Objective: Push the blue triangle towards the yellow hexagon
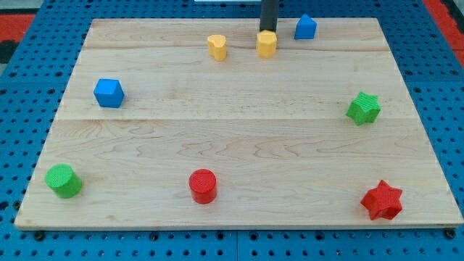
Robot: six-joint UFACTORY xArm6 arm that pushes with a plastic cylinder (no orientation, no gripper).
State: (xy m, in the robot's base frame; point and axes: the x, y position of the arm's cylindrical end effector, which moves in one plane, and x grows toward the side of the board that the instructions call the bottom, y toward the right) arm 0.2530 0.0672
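My tip (267, 32) comes straight down from 12 o'clock & sits right behind the yellow hexagon (267, 44), looks like touching. It's just a rod, no hand, holds nothing. Blue triangle (305, 27) is just beside, at 2 o'clock of it. Yellow block (217, 47) at 9 o'clock, near. Far off on the wood board (232, 145): blue cube (109, 93), green star (363, 109), red star (381, 201), red cylinder (203, 185), green cylinder (63, 180).

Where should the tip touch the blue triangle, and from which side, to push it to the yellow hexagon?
Since the yellow hexagon lies left of the blue triangle, press its right face, coming from the view's right. My tip is now behind the hexagon.
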